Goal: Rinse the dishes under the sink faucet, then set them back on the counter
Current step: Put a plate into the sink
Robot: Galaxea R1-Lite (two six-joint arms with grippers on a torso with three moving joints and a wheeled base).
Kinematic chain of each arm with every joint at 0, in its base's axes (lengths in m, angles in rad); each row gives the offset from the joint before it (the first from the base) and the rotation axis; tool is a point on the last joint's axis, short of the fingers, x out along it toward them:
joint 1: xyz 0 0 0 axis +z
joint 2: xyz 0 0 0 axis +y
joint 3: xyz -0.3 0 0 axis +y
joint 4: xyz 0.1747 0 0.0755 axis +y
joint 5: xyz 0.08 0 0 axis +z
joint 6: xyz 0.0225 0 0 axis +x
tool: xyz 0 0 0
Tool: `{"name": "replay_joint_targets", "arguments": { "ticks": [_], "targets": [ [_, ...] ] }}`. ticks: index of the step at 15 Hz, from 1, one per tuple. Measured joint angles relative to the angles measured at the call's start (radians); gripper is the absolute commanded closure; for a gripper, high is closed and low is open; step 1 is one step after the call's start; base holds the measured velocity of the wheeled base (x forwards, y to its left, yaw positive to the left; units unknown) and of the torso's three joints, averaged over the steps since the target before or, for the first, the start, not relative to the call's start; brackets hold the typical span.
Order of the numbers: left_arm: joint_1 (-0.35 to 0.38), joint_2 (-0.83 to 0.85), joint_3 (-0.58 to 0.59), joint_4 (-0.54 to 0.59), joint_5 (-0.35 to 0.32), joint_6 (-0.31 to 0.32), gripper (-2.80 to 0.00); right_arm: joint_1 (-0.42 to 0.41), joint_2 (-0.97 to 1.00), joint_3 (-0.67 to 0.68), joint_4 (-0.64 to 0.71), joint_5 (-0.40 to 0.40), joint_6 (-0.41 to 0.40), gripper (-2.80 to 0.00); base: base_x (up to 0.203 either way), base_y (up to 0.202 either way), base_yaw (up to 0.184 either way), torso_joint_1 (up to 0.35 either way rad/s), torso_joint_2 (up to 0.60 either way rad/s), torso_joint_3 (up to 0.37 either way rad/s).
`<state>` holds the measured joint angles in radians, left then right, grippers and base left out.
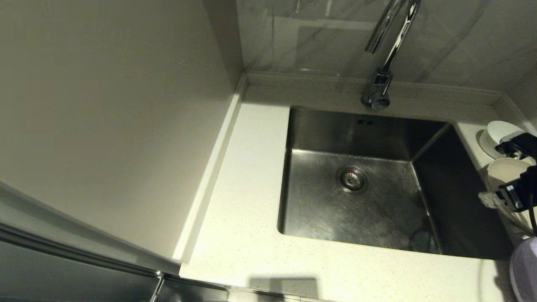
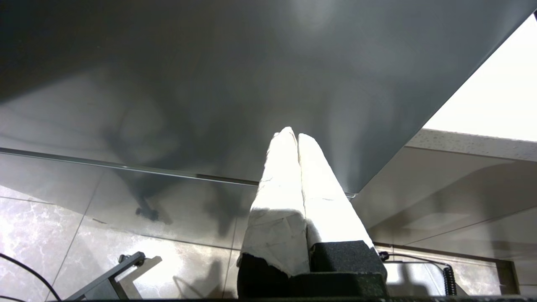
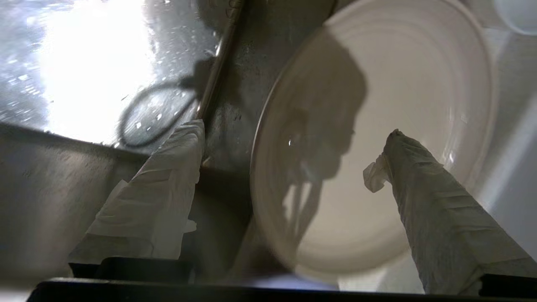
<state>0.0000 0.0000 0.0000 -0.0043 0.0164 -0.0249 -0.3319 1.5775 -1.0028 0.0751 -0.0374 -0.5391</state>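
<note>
The steel sink (image 1: 319,214) fills the middle of the head view, with the chrome faucet (image 1: 389,46) behind it. On the counter (image 1: 243,201) to its right stand the white bowl (image 1: 497,131), the cream plate (image 1: 505,173) and, nearest me, the lilac plate (image 1: 525,268). My right gripper (image 1: 497,172) is open astride the cream plate's (image 3: 411,84) sink-side rim. One wrapped finger (image 3: 180,155) hangs over the sink edge, the other over the plate's hollow. My left gripper (image 2: 292,135) is shut and empty, low down by a dark cabinet front, outside the head view.
A beige wall panel (image 1: 105,105) rises along the counter's left side. A low raised rim (image 1: 319,82) runs under the marble back wall. The drain (image 1: 351,179) sits in the sink floor. The lilac plate's edge (image 3: 272,283) lies just under the right wrist.
</note>
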Motion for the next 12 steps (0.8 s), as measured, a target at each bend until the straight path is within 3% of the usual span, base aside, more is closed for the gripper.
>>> {"name": "replay_joint_targets", "arguments": {
  "ticks": [3, 7, 9, 12],
  "targets": [
    [0.000, 0.000, 0.000, 0.000, 0.000, 0.000, 0.00, 0.000, -0.140, 0.015, 0.177, 0.041, 0.020, -2.80, 0.000, 0.000, 0.000, 0.000, 0.00, 0.000],
    [0.000, 0.000, 0.000, 0.000, 0.000, 0.000, 0.00, 0.002, -0.246, 0.022, 0.403, 0.190, 0.204, -2.80, 0.000, 0.000, 0.000, 0.000, 0.00, 0.000],
    [0.000, 0.000, 0.000, 0.000, 0.000, 0.000, 0.00, 0.039, -0.253, 0.012, 0.417, 0.168, 0.319, -2.80, 0.000, 0.000, 0.000, 0.000, 0.00, 0.000],
    [-0.001, 0.000, 0.000, 0.000, 0.000, -0.001, 0.00, 0.182, -0.200, -0.047, 0.419, -0.020, 0.653, -2.80, 0.000, 0.000, 0.000, 0.000, 0.00, 0.000]
  ]
}}
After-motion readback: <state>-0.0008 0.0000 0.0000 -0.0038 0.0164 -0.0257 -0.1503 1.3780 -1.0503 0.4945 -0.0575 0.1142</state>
